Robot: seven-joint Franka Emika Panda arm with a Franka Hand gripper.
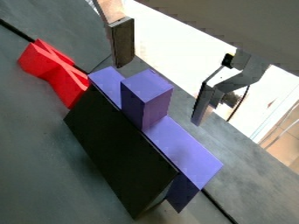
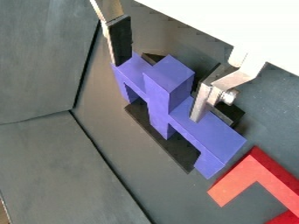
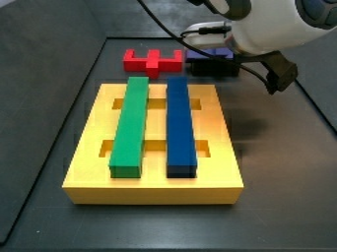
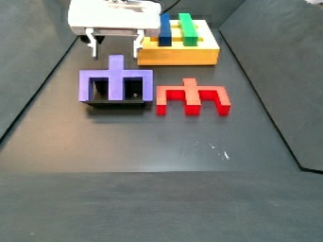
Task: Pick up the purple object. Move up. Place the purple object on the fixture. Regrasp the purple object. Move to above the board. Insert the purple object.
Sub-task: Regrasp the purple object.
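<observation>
Placement looks done: I see the purple object (image 4: 115, 85) resting on the fixture (image 4: 113, 102), left of frame centre. Gripper (image 4: 112, 42) hovers above, fingers wide and empty. Regrasp and insertion into the board (image 4: 177, 49) remain.

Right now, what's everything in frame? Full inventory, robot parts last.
purple object: 1, purple, resting on the fixture, stub pointing up, beside the red block.
fixture: 1, black, on the floor under the purple object.
red block: 1, red, flat on the floor next to the fixture.
board: 1, yellow, on the floor, apart from the other pieces.
green bar: 1, green, lying lengthwise on the board.
blue bar: 1, dark blue, on the board beside the green bar.
pincer: 1, white body with silver fingers, open, above the purple object, holding nothing.
</observation>
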